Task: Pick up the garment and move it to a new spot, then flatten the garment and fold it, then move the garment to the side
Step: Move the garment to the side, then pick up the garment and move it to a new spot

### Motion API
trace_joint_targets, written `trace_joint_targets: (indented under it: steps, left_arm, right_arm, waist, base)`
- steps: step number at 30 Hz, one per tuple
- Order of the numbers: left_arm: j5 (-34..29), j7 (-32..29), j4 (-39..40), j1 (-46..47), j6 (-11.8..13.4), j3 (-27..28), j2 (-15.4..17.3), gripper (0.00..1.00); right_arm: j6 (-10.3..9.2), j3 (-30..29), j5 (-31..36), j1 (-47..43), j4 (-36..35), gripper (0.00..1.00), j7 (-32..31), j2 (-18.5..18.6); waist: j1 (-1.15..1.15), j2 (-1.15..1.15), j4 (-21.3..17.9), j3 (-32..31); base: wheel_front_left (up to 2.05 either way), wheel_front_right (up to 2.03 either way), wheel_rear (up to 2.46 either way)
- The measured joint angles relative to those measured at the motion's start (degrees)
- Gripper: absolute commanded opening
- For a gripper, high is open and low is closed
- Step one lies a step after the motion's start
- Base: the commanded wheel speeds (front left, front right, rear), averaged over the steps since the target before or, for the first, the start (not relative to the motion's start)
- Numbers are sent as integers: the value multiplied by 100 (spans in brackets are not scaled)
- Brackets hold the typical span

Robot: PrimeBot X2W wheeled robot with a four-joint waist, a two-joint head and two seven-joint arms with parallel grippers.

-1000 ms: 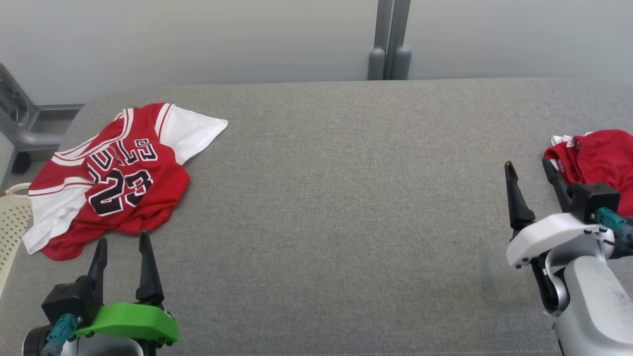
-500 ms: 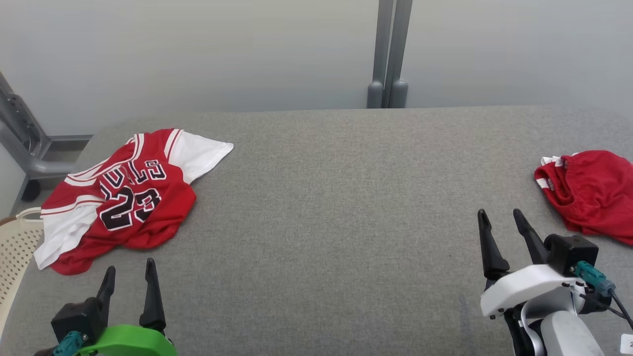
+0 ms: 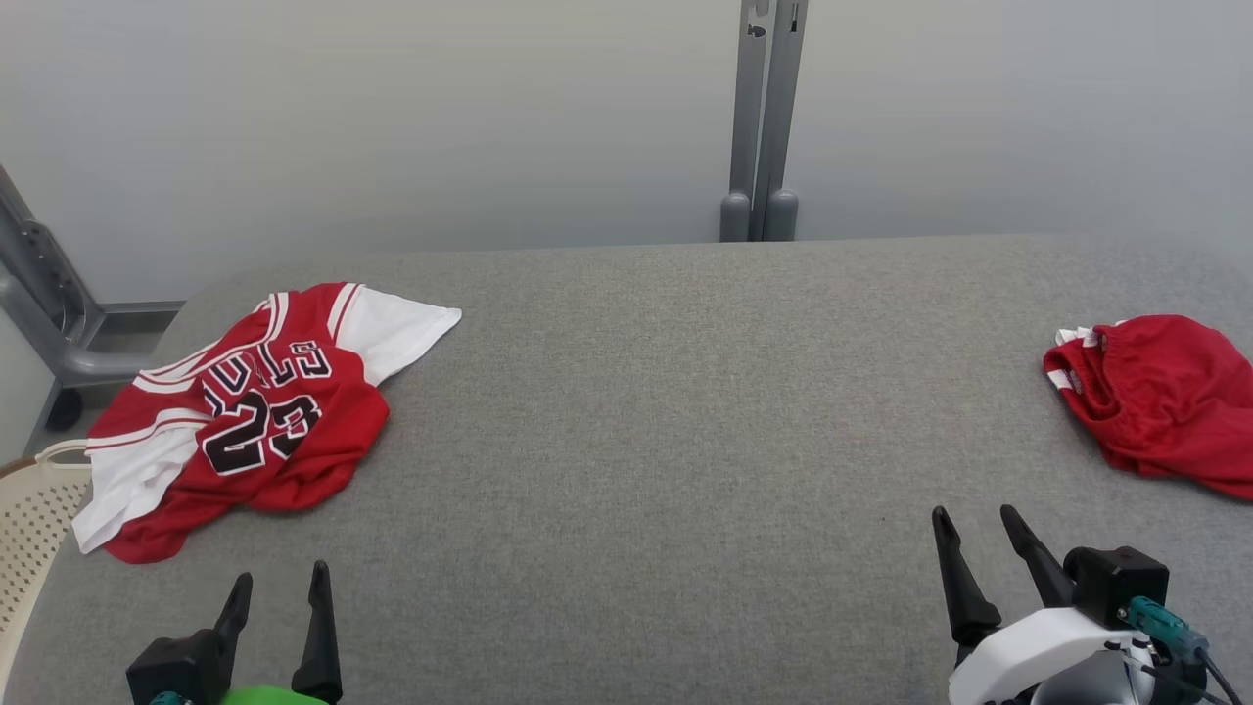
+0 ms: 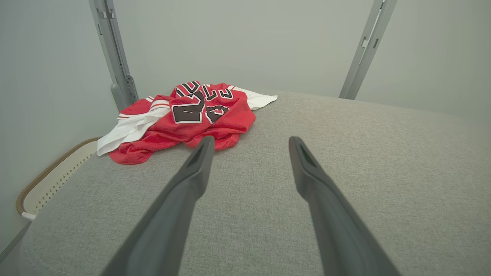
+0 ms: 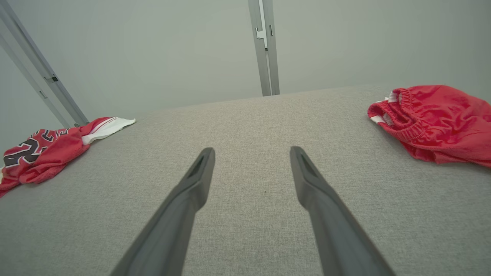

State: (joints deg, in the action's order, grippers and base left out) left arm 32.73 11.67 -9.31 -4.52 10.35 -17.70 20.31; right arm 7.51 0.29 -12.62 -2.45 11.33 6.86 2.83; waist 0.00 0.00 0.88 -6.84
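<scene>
Two red garments lie at opposite ends of the grey table (image 3: 666, 441), and both grippers are empty.
The jersey (image 3: 245, 411), red and white with a black 23, lies crumpled near the table's left end, just ahead of the left gripper (image 3: 280, 573). The shorts (image 3: 1165, 411) lie bunched at the right edge, ahead and to the right of the right gripper (image 3: 974, 511). Both grippers have their fingers spread apart over bare table, touching neither garment. A pale basket (image 3: 29, 519) stands beside the left end.

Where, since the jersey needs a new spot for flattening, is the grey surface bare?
The broad middle of the grey surface, between the jersey on the left and the red shorts on the right, lies bare. Crowded: both ends, and the near corners by the left tool and right tool.
</scene>
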Motion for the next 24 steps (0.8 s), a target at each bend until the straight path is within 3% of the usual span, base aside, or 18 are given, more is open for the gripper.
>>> trace_joint_targets:
  steps: [24]
  left_arm:
    - [46,-25,14,-74,112,-33,2,100]
  right_arm:
    - [0,-25,68,-77,-132,100,-71,3]
  waist:
    - [0,0,74,93]
  base:
    - [0,0,0]
